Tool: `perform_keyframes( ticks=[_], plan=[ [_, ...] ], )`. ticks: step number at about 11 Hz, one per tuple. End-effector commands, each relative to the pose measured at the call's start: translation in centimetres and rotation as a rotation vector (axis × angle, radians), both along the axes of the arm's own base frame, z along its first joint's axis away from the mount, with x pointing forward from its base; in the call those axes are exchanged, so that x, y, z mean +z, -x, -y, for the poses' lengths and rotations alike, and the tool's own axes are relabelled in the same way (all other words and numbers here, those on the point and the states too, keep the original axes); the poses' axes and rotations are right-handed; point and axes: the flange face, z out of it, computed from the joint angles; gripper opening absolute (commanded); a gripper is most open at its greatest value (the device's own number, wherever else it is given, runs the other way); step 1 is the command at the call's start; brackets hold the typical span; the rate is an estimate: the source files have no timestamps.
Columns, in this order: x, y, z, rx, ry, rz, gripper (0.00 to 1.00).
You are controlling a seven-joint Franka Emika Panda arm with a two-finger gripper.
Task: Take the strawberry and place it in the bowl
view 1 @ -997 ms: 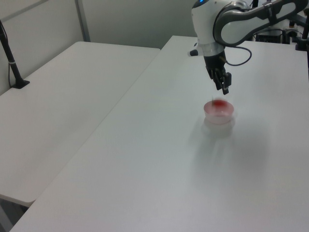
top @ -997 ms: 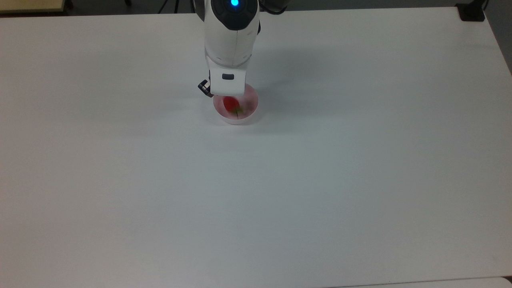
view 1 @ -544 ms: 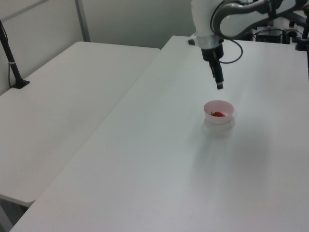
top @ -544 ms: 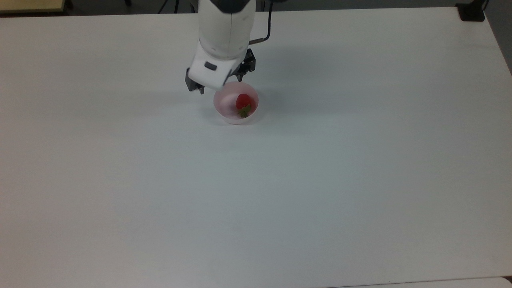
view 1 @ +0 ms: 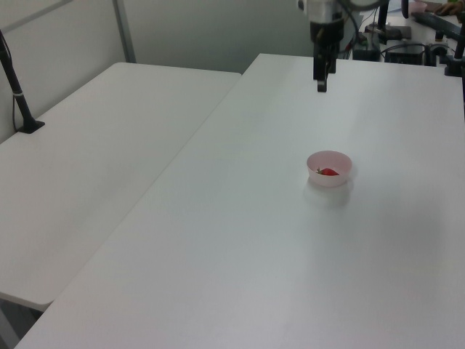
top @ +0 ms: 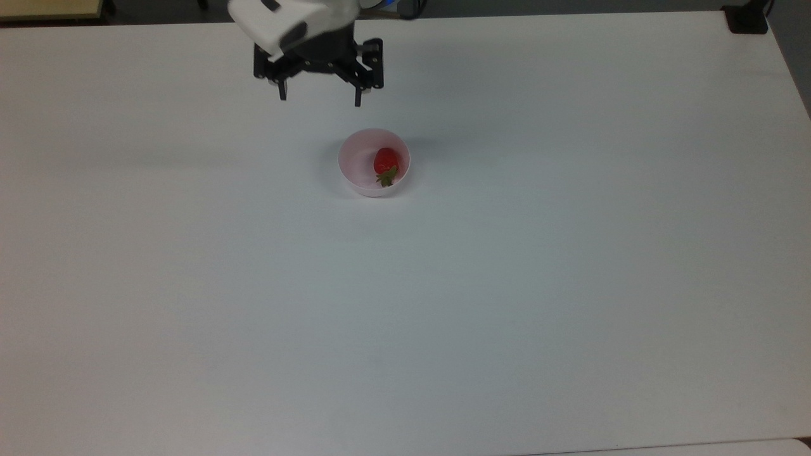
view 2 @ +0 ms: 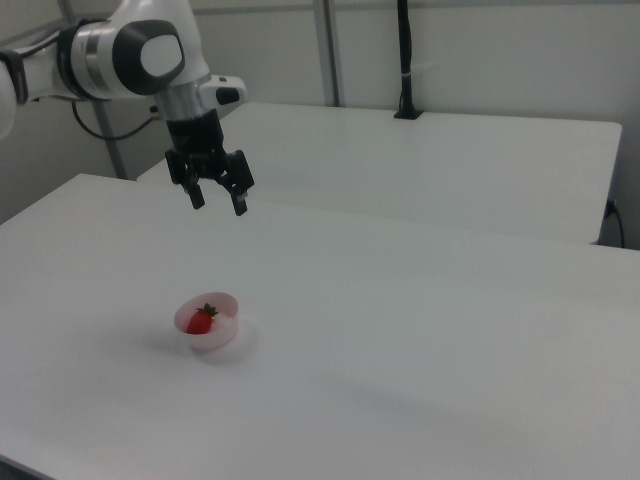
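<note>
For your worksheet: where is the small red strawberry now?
The small red strawberry lies inside the round pale pink plastic bowl, towards the top view's right of the bowl.

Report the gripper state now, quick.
Gripper: open, holding nothing, raised above the table. The strawberry lies in the bowl.

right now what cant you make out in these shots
- Bowl floor under the strawberry: covered by the fruit in the top view.
- Strawberry in the left view: the bowl's near wall hides its lower part; cap too small to read.
- Arm above the gripper: cut off by the top view's upper edge.
- Fingers in the left view: seen edge-on, so their spread is unreadable there; the top view shows them open.
</note>
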Motion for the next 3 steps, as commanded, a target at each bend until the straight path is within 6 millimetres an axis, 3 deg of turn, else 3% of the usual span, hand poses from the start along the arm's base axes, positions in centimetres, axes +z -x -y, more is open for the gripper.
perform_keyframes(
  ticks=[1,3],
  plan=[
    [3.51,2.04,1.04,-0.103,-0.044,0.037,1.00],
    [3.82,2.23,1.71,-0.113,-0.042,0.038,1.00]
  ],
)
